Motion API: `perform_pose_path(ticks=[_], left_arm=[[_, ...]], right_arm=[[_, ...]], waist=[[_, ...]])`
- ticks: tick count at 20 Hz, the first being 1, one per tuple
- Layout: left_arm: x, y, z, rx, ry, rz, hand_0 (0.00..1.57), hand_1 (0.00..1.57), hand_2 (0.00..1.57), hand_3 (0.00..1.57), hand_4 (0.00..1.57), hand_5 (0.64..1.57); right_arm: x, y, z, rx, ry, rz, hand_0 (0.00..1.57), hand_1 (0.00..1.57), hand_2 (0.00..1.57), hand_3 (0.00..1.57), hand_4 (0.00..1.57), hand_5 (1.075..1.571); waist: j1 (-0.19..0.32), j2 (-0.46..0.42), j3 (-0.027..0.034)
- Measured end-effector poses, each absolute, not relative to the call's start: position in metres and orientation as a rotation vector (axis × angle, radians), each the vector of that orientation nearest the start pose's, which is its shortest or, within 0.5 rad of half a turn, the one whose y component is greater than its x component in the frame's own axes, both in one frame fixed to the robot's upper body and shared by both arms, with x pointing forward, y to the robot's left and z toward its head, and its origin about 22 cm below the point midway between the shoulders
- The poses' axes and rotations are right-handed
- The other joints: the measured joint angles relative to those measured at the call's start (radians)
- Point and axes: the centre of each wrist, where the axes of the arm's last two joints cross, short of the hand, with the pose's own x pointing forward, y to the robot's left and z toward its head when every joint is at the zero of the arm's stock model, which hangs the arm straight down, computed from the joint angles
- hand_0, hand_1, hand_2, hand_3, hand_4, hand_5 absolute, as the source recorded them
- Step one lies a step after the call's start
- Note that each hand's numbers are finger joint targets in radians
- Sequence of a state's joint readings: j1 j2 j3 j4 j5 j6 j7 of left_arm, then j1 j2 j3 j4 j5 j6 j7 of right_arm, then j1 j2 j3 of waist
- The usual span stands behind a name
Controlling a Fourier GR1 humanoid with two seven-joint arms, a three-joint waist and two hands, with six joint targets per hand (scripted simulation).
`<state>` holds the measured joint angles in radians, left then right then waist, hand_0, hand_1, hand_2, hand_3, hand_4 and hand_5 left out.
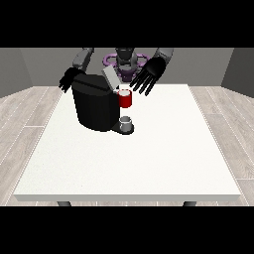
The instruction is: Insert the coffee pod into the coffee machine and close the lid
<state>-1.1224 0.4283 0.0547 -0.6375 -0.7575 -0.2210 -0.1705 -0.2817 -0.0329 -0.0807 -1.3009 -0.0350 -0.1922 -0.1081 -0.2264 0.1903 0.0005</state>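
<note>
A large white bench is standing on a pale wood-plank floor, two dark legs showing beneath its near edge. A black coffee machine is sitting on it toward the far left, its base holding a small grey cup.

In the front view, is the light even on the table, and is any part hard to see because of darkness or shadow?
Front view: the white table is evenly lit, without glare or strong shadows; the black coffee machine shows little surface detail; the hand at the view's left is dark and partly hidden behind it; the red part stands out clearly.
</note>
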Motion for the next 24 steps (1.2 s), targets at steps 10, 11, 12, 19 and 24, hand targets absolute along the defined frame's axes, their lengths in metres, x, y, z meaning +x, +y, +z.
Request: perform_pose_path(ticks=[10, 11, 12, 19, 24], left_arm=[[0.454, 0.237, 0.159, 0.456, -1.627, -0.879, 0.00, 0.00, 0.00, 0.00, 0.25, 1.571], [0.451, 0.239, 0.149, 0.406, -1.642, -0.826, 0.00, 0.00, 0.00, 0.00, 0.26, 1.571], [0.449, 0.238, 0.134, 0.345, -1.646, -0.766, 0.00, 0.00, 0.00, 0.00, 0.24, 1.571], [0.417, 0.239, 0.048, 0.084, -1.592, -0.511, 0.00, 0.00, 0.00, 0.00, 0.19, 1.571], [0.391, 0.246, 0.005, 0.003, -1.517, -0.365, 0.00, 0.00, 0.00, 0.00, 0.00, 1.571]], right_arm=[[0.293, -0.249, -0.020, -0.175, -1.559, -0.191, 0.00, 0.00, 0.00, 0.00, 0.43, 1.571], [0.289, -0.251, -0.025, -0.186, -1.543, -0.202, 0.00, 0.00, 0.00, 0.00, 0.43, 1.571], [0.284, -0.254, -0.030, -0.192, -1.528, -0.208, 0.00, 0.00, 0.00, 0.00, 0.43, 1.571], [0.250, -0.280, -0.055, -0.249, -1.429, -0.240, 0.00, 0.00, 0.00, 0.00, 0.49, 1.571], [0.248, -0.286, -0.042, -0.243, -1.431, -0.164, 0.00, 0.00, 0.00, 0.00, 0.35, 1.571]], waist=[[0.084, -0.130, -0.0007], [0.099, -0.146, -0.0010], [0.109, -0.163, -0.0012], [0.192, -0.331, -0.0008], [0.222, -0.412, -0.0009]])
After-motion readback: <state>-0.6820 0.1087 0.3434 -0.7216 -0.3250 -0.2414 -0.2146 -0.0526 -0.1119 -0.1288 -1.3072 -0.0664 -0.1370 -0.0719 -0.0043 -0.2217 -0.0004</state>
